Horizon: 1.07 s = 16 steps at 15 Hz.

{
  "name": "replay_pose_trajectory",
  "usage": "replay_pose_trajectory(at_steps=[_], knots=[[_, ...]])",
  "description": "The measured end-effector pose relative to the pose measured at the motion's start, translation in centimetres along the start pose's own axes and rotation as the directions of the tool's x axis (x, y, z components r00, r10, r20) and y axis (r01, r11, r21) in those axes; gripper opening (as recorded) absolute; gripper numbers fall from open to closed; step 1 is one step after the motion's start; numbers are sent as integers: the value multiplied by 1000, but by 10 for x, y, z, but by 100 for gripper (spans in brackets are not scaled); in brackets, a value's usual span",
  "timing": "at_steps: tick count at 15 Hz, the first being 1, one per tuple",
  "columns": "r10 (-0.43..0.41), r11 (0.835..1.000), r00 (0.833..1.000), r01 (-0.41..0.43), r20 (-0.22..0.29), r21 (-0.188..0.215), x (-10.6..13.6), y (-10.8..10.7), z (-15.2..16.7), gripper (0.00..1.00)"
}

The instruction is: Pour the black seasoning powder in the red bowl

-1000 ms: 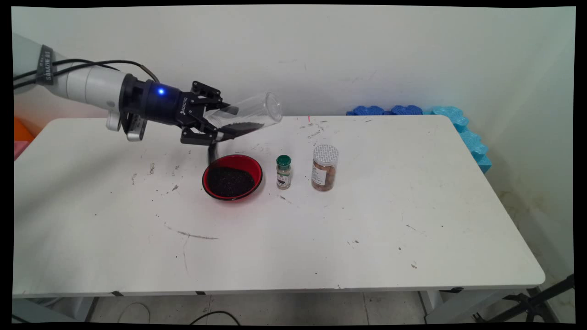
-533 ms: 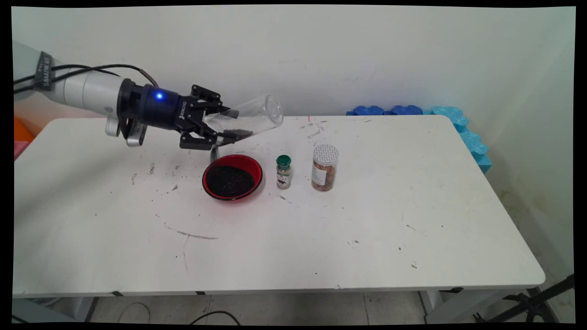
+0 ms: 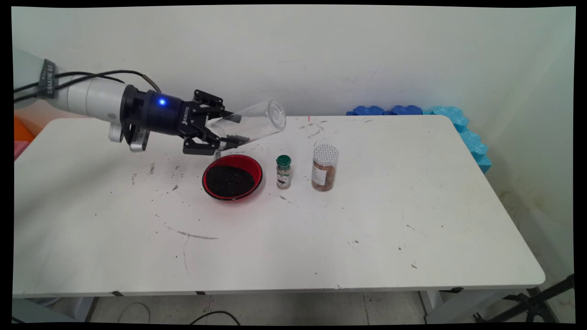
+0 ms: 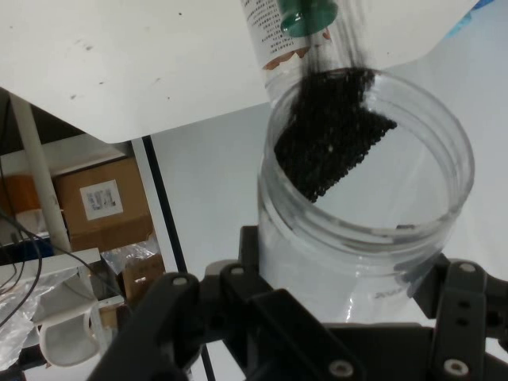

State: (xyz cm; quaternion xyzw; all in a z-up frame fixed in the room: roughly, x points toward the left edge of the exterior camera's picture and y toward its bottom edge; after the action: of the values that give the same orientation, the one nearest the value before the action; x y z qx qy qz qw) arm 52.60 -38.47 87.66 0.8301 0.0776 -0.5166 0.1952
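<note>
My gripper (image 3: 228, 129) is shut on a clear plastic jar (image 3: 255, 120), which it holds tilted with the mouth low at the gripper end and the base raised to the right. A small heap of black seeds (image 3: 236, 137) lies at the low end. Directly below sits a red bowl (image 3: 232, 177) filled with black seeds. In the hand view the jar (image 4: 373, 238) fills the space between my fingers (image 4: 178, 313), with black seeds (image 4: 329, 131) piled against its wall.
A small green-capped spice bottle (image 3: 283, 172) and a white-lidded jar of brown contents (image 3: 325, 167) stand just right of the bowl. Blue foam pieces (image 3: 458, 123) line the table's back right corner. Dark specks dot the white table (image 3: 321, 238).
The jar has tipped further and shifted slightly right and down. The black seeds inside it have dwindled from a long layer to a small heap, and the falling stream has thinned.
</note>
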Motion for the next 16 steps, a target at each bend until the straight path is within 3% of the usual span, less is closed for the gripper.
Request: replay_pose_trajectory(at_steps=[8, 16], knots=[[-11, 1000, 1000, 11, 6, -17, 6, -1, 21, 0], [-89, 995, 995, 92, 53, -47, 7, 2, 36, 0]])
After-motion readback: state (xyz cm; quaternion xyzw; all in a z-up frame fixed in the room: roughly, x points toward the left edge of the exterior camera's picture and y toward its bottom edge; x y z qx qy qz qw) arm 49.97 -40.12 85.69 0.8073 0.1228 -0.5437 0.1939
